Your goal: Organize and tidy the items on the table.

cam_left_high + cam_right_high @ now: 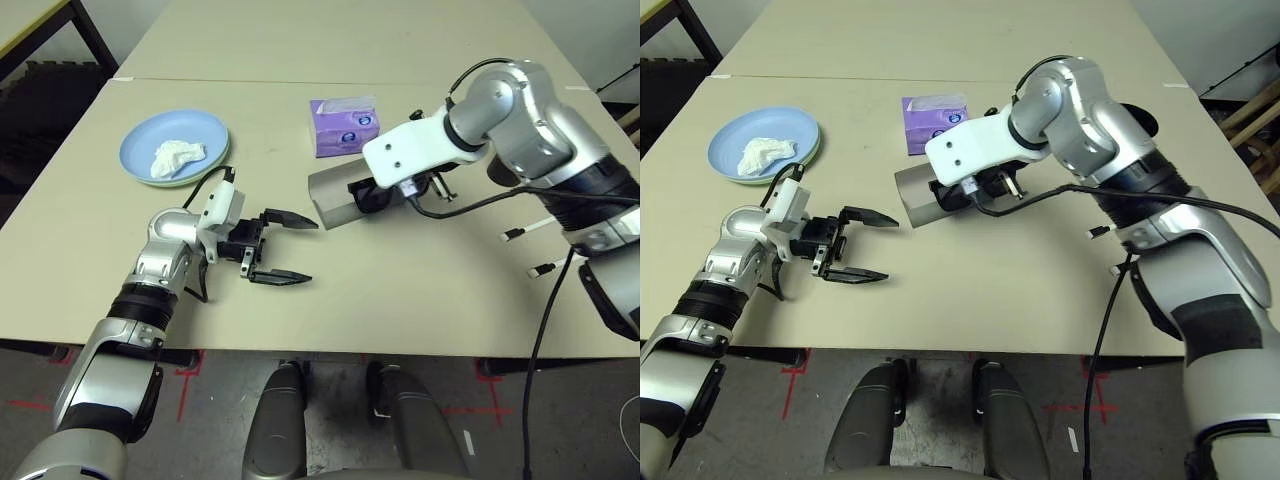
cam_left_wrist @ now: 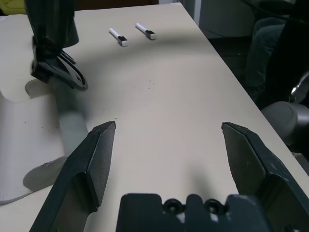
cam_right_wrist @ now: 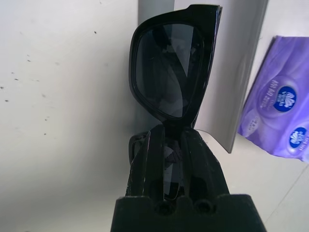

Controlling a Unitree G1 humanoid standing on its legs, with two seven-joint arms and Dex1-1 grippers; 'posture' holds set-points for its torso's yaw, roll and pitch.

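Nearest the robot, its left gripper [image 1: 285, 250] hovers low over the large beige matte table [image 1: 400, 290], black fingers spread wide and holding nothing. Further in, the right gripper [image 3: 166, 145] is clamped on folded black plastic sunglasses [image 3: 169, 72] above the grey oblong glasses case [image 1: 330, 195], beside a purple tissue packet [image 1: 343, 125].

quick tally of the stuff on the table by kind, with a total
plates: 2, a light blue plate stacked on a pale green plate
crumpled white tissue: 1
purple tissue pack: 1
grey glasses case: 1
black sunglasses: 1, held in the right gripper
small white pens: 2
round black thing: 1, partly hidden behind the right arm
total: 9
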